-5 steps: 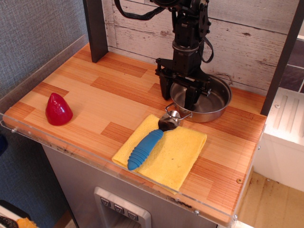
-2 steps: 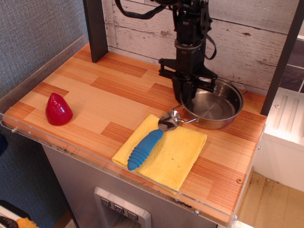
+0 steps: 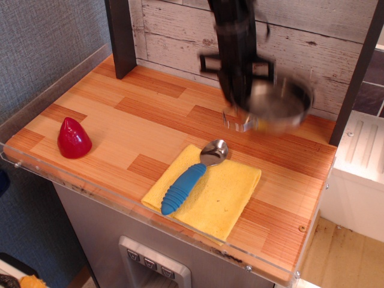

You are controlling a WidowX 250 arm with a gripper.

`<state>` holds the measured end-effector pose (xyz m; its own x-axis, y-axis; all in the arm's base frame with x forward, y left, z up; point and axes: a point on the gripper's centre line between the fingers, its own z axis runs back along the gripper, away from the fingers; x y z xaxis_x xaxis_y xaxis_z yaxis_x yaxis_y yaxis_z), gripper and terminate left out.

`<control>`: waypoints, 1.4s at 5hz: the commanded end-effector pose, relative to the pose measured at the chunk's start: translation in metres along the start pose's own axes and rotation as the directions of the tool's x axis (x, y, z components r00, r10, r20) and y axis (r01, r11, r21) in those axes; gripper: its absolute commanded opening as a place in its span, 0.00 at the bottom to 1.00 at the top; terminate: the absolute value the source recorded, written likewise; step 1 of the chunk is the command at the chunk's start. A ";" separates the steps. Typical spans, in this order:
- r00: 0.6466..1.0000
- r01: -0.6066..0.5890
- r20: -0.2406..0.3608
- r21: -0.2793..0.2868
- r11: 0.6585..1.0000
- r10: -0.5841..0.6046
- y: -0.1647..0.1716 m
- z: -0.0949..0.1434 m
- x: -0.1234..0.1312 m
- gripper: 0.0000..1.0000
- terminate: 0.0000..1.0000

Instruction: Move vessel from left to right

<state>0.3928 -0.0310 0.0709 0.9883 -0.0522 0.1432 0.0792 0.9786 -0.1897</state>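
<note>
1. The vessel (image 3: 277, 105) has left the bench (image 3: 150, 120): a moment ago it sat just behind the spoon (image 3: 192, 175), now it hangs blurred above the right rear corner
2. The hand (image 3: 240, 96) looks clenched on the vessel's near rim (motion blur hides the jaws, so this is a judgement)
3. The carry is under way; the vessel is still on the right side, close to where it stood
4. Spoon, yellow cloth (image 3: 210, 195) and red cone toy (image 3: 73, 138) are unmoved
</note>
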 end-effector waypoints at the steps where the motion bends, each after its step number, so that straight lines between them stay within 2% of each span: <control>1: 0.997 -0.056 0.062 0.078 0.995 0.051 0.074 0.067 -0.033 0.00 0.00; 2: 0.997 -0.082 0.016 0.152 0.985 0.080 0.124 0.059 -0.054 0.00 0.00; 3: 0.988 -0.157 0.021 0.194 0.968 0.156 0.156 0.047 -0.058 0.00 0.00; 4: 0.979 -0.203 0.055 0.204 0.958 0.196 0.177 0.040 -0.049 0.00 0.00; 5: 0.977 -0.215 0.051 0.211 0.954 0.209 0.186 0.028 -0.042 0.00 0.00; 7: 0.976 -0.210 0.001 0.244 0.947 0.216 0.200 0.012 -0.042 0.00 0.00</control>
<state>0.3638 0.1646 0.0185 0.9850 0.1621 0.0587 -0.1630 0.9865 0.0118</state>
